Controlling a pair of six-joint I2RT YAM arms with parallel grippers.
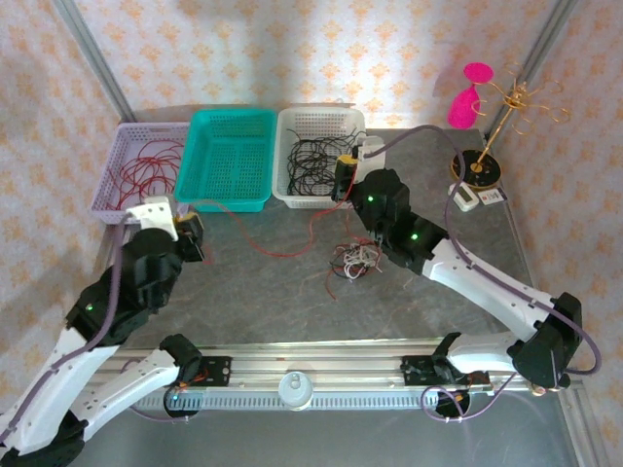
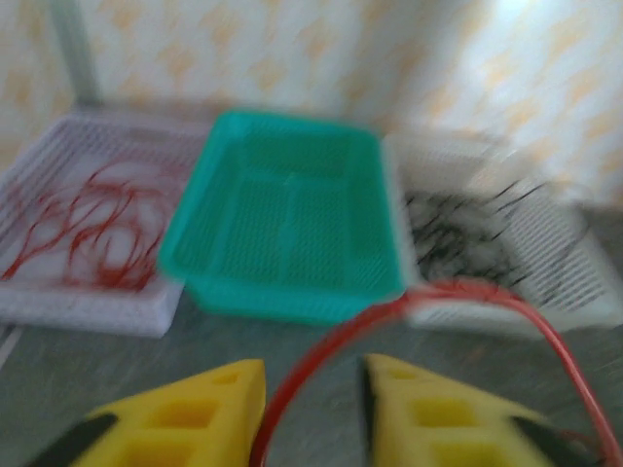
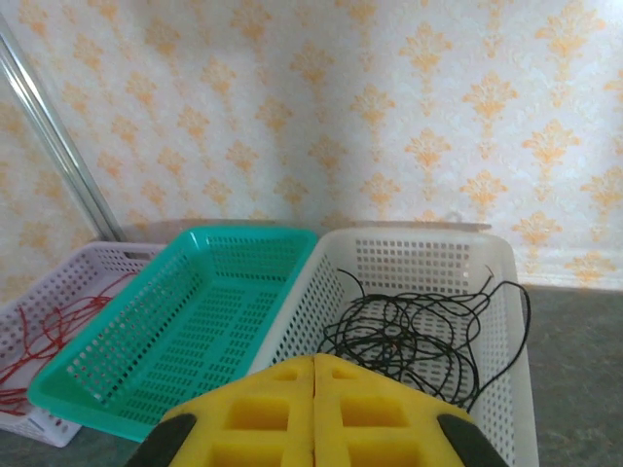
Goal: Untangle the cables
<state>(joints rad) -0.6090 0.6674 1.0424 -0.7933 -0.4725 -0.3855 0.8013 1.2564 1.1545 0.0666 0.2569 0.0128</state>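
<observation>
The tangled cables [image 1: 355, 258], red and white, lie as a small clump in mid-table. One red cable [image 1: 277, 250] runs from my right gripper leftward to my left gripper [image 1: 192, 232], which sits by the lilac basket's [image 1: 109, 190] front corner. In the left wrist view this red cable [image 2: 321, 355] passes between the parted yellow fingers of the left gripper [image 2: 313, 375], close to the left one; the view is blurred. My right gripper [image 1: 343, 180] hovers over the white basket [image 1: 279, 156], and its jaws [image 3: 313, 358] are shut on the red cable.
Red cables [image 1: 151, 165] lie in the lilac basket and black cables [image 3: 419, 336] in the white basket [image 3: 428, 258]. Between them stands a teal basket [image 1: 192, 161]. A gold stand [image 1: 506, 107], a pink object [image 1: 465, 97] and a small white device [image 1: 467, 199] occupy the back right.
</observation>
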